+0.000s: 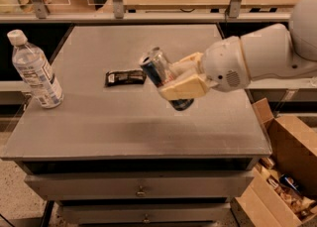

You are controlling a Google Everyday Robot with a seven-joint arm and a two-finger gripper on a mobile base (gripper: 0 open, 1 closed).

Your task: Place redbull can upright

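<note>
Where the grey table meets its left edge, a clear plastic water bottle with a white cap stands upright. Right of it, near the table's middle, a small flat black wrapper lies on the surface. Just right of the wrapper is the redbull can, which is tilted, its silver top end leaning up and to the left and its lower end pointing down and to the right. The gripper is over the middle of the table, its two tan fingers closed against opposite sides of the can's body. The white arm reaches in from the right. At far right, beside the table's drawers, sits an open cardboard box.
</note>
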